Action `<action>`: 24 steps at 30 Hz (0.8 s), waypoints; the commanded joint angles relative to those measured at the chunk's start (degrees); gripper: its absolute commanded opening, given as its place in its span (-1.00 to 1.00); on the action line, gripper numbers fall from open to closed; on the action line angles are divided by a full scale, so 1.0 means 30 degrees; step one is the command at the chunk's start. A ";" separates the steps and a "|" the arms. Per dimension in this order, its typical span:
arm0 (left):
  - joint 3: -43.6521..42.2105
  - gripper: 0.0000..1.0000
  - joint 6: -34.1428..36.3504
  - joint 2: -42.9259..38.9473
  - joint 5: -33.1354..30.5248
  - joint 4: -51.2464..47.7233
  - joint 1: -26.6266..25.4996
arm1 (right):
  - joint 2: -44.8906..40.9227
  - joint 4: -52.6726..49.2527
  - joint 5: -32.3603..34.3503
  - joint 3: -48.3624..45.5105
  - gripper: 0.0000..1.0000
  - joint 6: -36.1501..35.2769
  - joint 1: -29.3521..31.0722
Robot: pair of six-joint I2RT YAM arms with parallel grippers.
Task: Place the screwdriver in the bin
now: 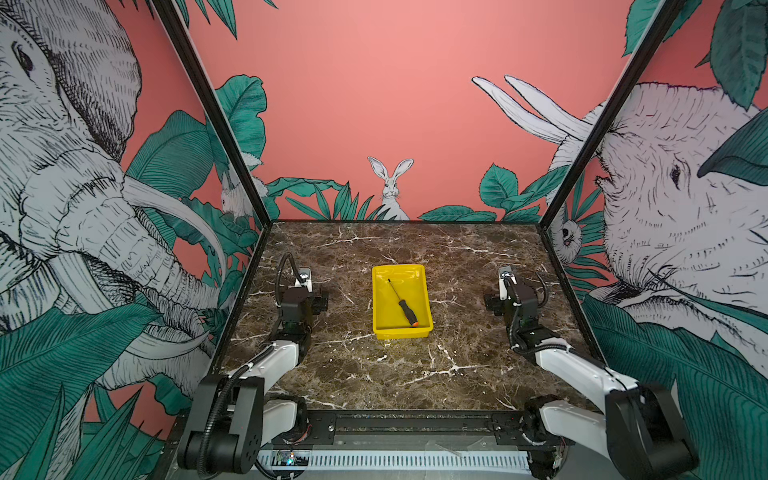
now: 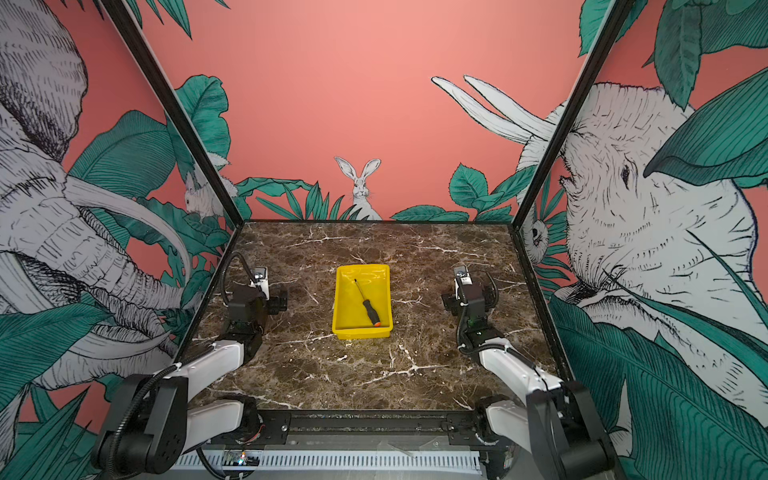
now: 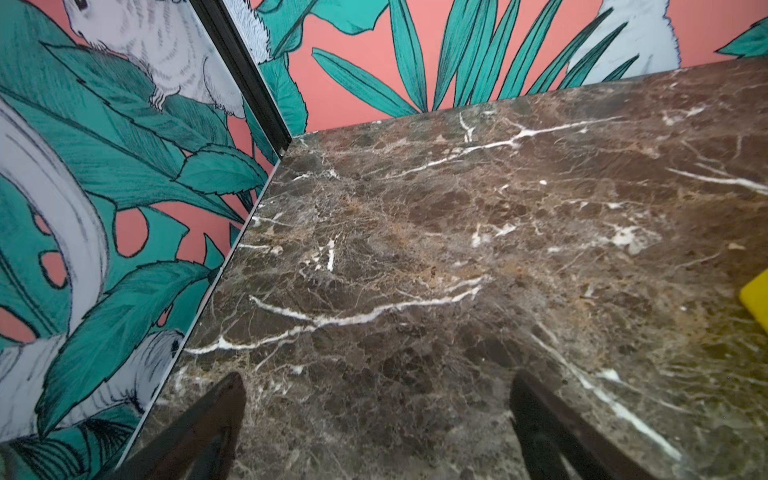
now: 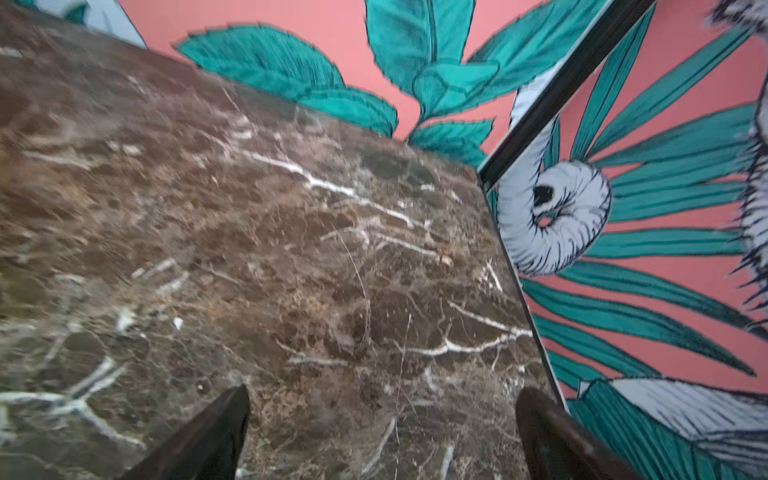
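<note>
The screwdriver (image 1: pixel 402 302) is lying inside the bin (image 1: pixel 402 332), slanting across its floor. Its thin shaft is pointing toward the bin's far left corner and its orange-capped handle is resting near the near right corner. The bin is sitting around the middle of the counter (image 1: pixel 374 374), between the two arms and apart from both. Both top views are showing this, with the screwdriver (image 2: pixel 368 304) lying the same way in the bin (image 2: pixel 361 332).

The wrist cameras are giving what the top views are hiding, the fingertips themselves. The left gripper (image 3: pixel 378 382) is standing with its two dark fingers spread wide over bare marble and nothing between them. It is facing the far left corner of the counter. Only a yellow sliver of the bin (image 3: pixel 758 301) is peeking in at the frame's edge, and the screwdriver is not appearing there at all.

The right gripper (image 4: pixel 384 392) is likewise gaping wide and holding nothing, facing the far right corner along the counter's right edge. This view is slightly blurred, and neither the bin nor the screwdriver is showing in it.

In the top views the two arms are sitting near the left and right edges of the counter, level with the bin.
</note>
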 commanded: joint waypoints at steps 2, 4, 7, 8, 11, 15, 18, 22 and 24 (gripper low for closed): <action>-0.0604 0.99 0.0700 0.0377 0.0467 0.2727 0.0210 | 0.2959 0.6659 0.0113 -0.0712 0.98 -0.0665 -0.0435; -0.0556 0.99 0.1205 0.0825 0.1061 0.3075 0.0353 | 0.4509 0.7766 -0.0309 -0.0908 0.98 -0.0385 -0.0741; -0.0519 0.99 0.0921 0.1829 0.2548 0.4076 0.0839 | 0.5667 0.9442 0.0122 -0.0957 0.98 0.0037 -0.0956; -0.0518 0.99 0.0787 0.2169 0.3111 0.4467 0.0967 | 0.5391 0.8325 -0.0583 -0.0745 0.98 0.0377 -0.1328; -0.0361 0.99 0.0746 0.2959 0.4681 0.5404 0.0987 | 0.5682 0.8210 -0.1841 -0.0499 0.99 0.0898 -0.2106; -0.0204 0.99 0.0464 0.4548 0.4284 0.6799 0.0987 | 0.6085 0.9587 -0.4157 -0.1360 0.98 0.1780 -0.3363; -0.0030 0.99 0.0353 0.5710 0.4094 0.7457 0.1006 | 0.6556 0.9982 -0.5672 -0.1276 0.98 0.1680 -0.3767; 0.0296 0.99 0.0264 0.6910 0.3441 0.8216 0.1013 | 0.6629 0.9296 -0.6392 -0.0894 0.98 0.2077 -0.4220; 0.0489 0.99 -0.0050 0.6495 0.2863 0.7052 0.1001 | 0.6743 0.9578 -0.6470 -0.0949 0.98 0.2131 -0.4246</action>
